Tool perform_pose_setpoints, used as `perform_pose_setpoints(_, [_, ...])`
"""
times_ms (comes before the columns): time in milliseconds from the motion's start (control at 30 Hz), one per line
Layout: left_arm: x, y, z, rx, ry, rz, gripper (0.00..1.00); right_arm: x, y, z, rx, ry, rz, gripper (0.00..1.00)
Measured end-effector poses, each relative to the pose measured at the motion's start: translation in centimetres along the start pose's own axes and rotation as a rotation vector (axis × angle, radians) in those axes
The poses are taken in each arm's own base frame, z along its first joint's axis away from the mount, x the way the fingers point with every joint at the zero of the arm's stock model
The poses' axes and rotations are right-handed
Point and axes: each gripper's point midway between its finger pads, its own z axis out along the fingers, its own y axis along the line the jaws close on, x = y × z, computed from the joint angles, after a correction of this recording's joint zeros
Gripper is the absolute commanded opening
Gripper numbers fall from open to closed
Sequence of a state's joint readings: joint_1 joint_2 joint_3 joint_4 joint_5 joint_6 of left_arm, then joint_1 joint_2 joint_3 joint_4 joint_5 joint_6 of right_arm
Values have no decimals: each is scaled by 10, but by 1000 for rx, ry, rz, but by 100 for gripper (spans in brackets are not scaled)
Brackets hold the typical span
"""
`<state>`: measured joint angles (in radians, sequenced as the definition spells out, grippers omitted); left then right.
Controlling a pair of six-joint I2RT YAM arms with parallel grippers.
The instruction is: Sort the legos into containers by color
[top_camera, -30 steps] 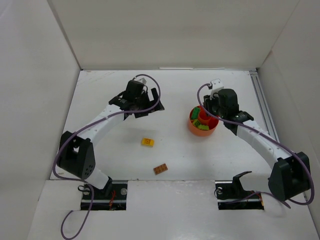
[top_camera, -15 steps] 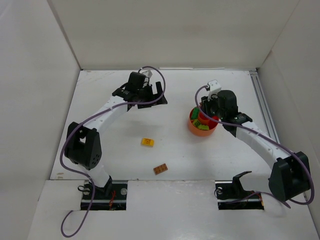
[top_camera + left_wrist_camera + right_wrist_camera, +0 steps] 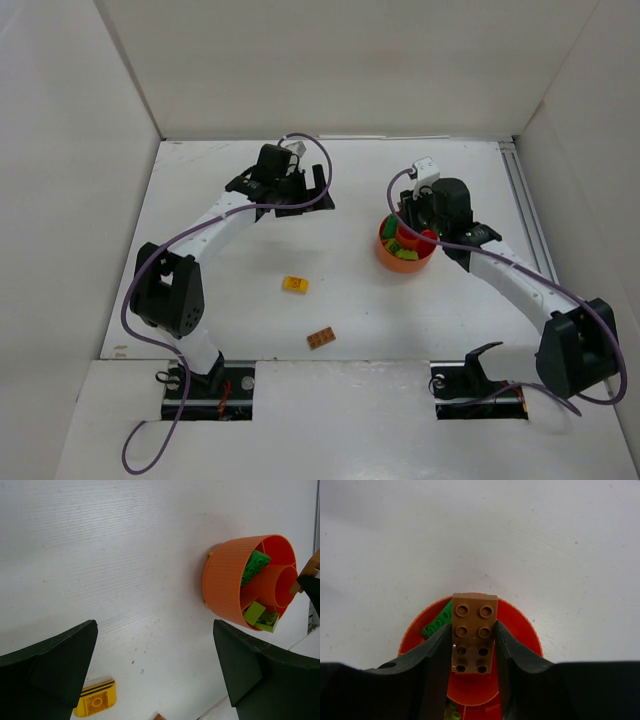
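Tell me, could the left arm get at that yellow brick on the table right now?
Probably yes. The left tool is open and empty, and the yellow brick lies by itself on the table, with nothing between the two.

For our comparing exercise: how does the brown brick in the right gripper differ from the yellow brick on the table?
The brown brick is clamped in the right gripper over the bowl; the yellow brick lies loose on the table. Colour: brown brick against yellow brick. Both are small plastic bricks.
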<state>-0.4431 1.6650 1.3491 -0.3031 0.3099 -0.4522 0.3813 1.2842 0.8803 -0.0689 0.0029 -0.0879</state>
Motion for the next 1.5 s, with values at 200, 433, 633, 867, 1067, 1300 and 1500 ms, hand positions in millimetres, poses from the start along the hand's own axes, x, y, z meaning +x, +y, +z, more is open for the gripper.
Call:
perform_pose_setpoints(200, [0, 0, 0, -2, -2, 0, 100, -30, -9, -6, 41, -38, -1, 35])
perform_pose_setpoints(433, [-1, 0, 0, -2, -3, 1, 100, -82, -17, -21, 72, -101, 3, 35])
perform_pose_setpoints(633, [-1, 0, 0, -2, -3, 2, 100, -78, -8, -18, 54, -62, 0, 35])
perform_pose_setpoints(867, [-2, 0, 0, 0, -8, 4, 100, -72, 4, -14, 25, -22, -14, 35])
perform_pose_setpoints(1067, [-2, 0, 0, 1, -9, 4, 100, -75, 16, -9, -1, -22, -26, 35])
perform_pose_setpoints(1300, [-2, 0, 0, 1, -8, 4, 100, -72, 22, -6, -12, -12, -31, 35])
perform_pose_setpoints(1500, [-2, 0, 0, 1, -9, 4, 100, -69, 35, -3, -39, -2, -46, 35])
